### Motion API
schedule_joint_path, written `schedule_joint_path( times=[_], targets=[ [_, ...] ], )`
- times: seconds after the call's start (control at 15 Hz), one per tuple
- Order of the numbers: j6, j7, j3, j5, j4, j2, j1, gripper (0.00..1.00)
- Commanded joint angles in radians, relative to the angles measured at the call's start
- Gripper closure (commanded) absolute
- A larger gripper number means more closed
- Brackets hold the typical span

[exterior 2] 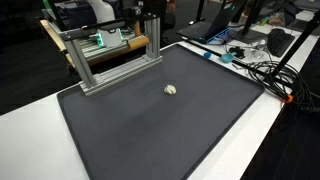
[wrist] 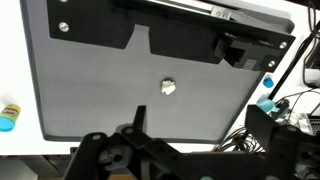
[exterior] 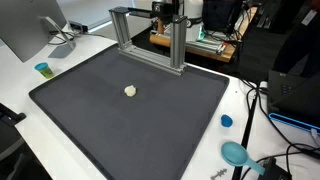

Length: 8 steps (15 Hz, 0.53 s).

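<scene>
In the wrist view, the small white lump (wrist: 168,86) is seen mid-way on the dark mat (wrist: 80,100), at 12 o'clock from the gripper (wrist: 170,38) and not touched by it, and whether the gripper's fingers are apart cannot be told.

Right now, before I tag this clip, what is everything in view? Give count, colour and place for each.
mat: one, dark grey, covering most of the table.
table: one, white, under the mat.
small lump: one, off-white, alone near the middle of the mat.
metal frame: one, silver, standing at one edge of the mat.
round cap: one, blue, on bare table beside the mat.
small pot: one, yellowish with a blue top, off the mat's opposite side.
scoop: one, teal, near a table corner.
cables: a tangle, mostly black, beside the mat.
monitor: one, grey, at a table corner.
gripper: one, black, fingers apart, holding nothing, above the mat.
</scene>
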Motion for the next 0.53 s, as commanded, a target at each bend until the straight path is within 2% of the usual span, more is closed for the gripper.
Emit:
schedule_joint_path(
  times=[0.0,0.47],
  targets=[
    [-0.002,-0.014,0.019,0.016,0.002,0.008,-0.027,0.0],
    [0.054,0.285,0.206,0.026,-0.002,0.129,-0.024,0.0]
  ],
)
